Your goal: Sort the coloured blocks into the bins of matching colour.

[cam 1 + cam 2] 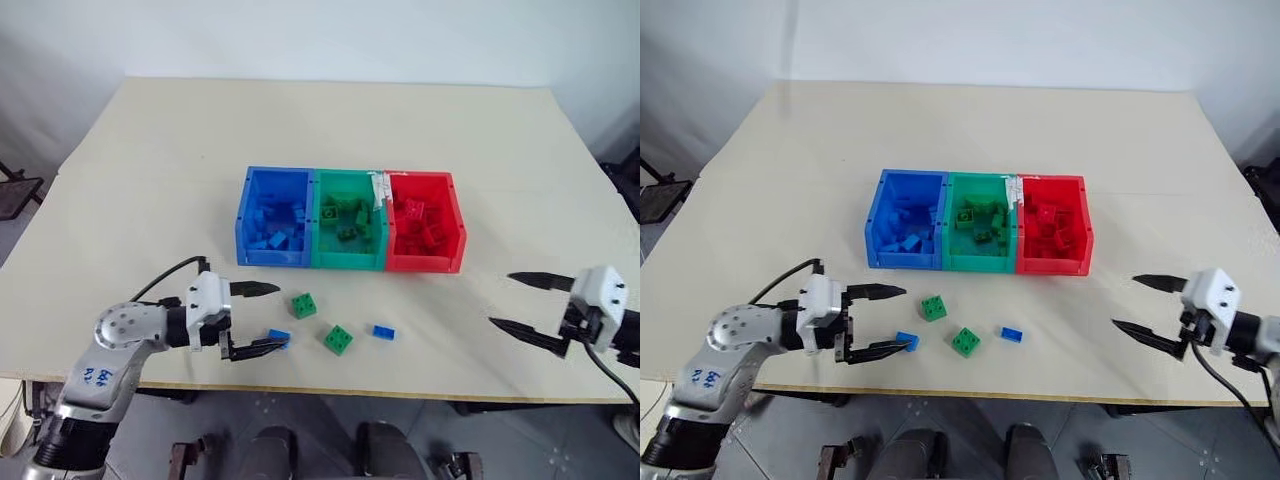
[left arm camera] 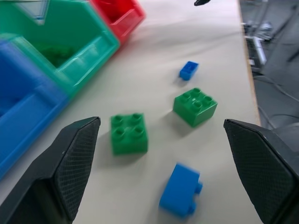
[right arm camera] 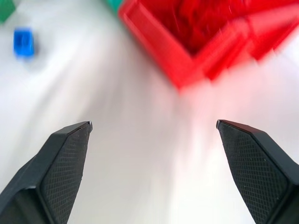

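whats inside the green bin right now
The green bin holds a loose heap of green blocks. The near wall and the heap itself cover the lower blocks and the floor, so no count is possible.

Beige table [image 1: 180, 160] fills middle, bare top lit evenly. Pale wall [image 1: 300, 35] at 12 o'clock. Dark frame [image 1: 15, 190] at 9 o'clock, beyond table edge. Grey floor [image 1: 300, 425] at 6 o'clock.
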Controlling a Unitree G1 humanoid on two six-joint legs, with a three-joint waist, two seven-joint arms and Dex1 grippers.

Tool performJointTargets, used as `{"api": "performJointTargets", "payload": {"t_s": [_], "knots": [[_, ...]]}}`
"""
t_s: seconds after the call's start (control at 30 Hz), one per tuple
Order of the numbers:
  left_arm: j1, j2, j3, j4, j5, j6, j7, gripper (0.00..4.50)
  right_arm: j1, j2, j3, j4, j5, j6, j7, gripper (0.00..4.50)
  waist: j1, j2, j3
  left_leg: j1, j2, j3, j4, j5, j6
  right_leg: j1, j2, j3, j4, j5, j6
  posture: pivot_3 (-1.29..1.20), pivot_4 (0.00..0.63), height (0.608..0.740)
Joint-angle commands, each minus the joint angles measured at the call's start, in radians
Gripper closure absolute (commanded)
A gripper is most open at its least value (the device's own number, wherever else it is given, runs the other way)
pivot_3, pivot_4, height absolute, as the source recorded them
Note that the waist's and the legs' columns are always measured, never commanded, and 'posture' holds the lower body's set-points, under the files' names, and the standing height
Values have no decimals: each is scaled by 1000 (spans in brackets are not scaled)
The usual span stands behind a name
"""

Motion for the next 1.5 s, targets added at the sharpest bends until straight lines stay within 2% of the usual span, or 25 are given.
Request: {"api": "performJointTargets", "payload": {"t_s": [0.03, 0.17, 0.33, 0.43, 0.6, 0.7, 1.03, 1.17, 1.3, 1.4, 1.5], "knots": [[-21, -7, -2, 9, 8, -36, -10, 0, -22, -16, -3, 23, 1, -49, 35, 37, -5, 0, 0, 1, 1, 1, 0, 0, 0, 0, 0, 0, 0, 0, 0, 0, 150, 740], [-7, 1, 25, 25, 7, -61, -7, 0, -16, -8, 81, -109, 47, 84, 61, 37, -9, 0, 0, 1, 2, 1, 0, 1, -1, -1, -1, 1, 2, 0, 0, 0, 150, 740], [82, 27, 89, -2, -4, -71, 11, 0, -26, 39, 261, -358, 68, 291, -3, 37, -7, 0, 0, 0, 3, -1, 0, 1, -2, -2, -3, 1, 1, 0, 0, 0, 150, 740], [150, 34, 124, -45, -11, -67, 32, 0, -78, 90, 354, -403, 0, 372, -107, 37, 2, 0, 0, -1, 2, -2, 1, 1, -2, -2, -4, 1, 1, 0, 0, 0, 150, 740], [235, 37, 171, -119, -20, -47, 66, 0, -120, 138, 461, -408, -74, 377, -150, 37, 18, 0, 0, -3, 0, -5, 1, 0, -2, -2, -6, 2, -1, 1, -1, 0, 150, 740], [257, 39, 187, -143, -24, -37, 77, 0, -132, 150, 500, -405, -110, 384, -172, 683, 20, 0, 0, -3, 0, -6, 0, 0, -2, -2, -6, 2, -2, 1, -1, 0, 150, 740], [295, 31, 213, -185, -26, -20, 111, 0, -208, 178, 537, -401, -127, 386, -175, 4074, 5, 0, 0, -3, 1, -5, 0, 0, -2, -2, -4, -1, -1, 1, -1, 0, 150, 740], [344, 21, 250, -211, -37, -18, 137, 0, -325, 240, 505, -419, -25, 465, -179, 4067, -5, 0, 0, -3, 1, -5, 0, 0, -2, -2, -4, -1, -1, 1, -1, 0, 150, 740], [400, 7, 311, -261, -66, 6, 184, 0, -553, 347, 504, -393, 72, 649, -238, 4067, -19, 0, 0, -3, 3, -5, 0, 1, -3, -3, -3, 0, -1, 1, -1, 0, 150, 740], [426, -11, 341, -288, -85, 26, 226, 0, -718, 449, 544, -303, 47, 697, -291, 4067, -22, 0, 0, -3, 3, -7, 0, 1, -4, -3, -4, 2, 0, 1, -2, 0, 150, 740], [470, -39, 365, -309, -100, 35, 255, 0, -853, 573, 614, -135, -60, 609, -346, 4067, -26, 0, 0, -3, 3, -8, -2, 0, -4, -4, -4, 2, 1, 0, -5, 0, 150, 740]]}}
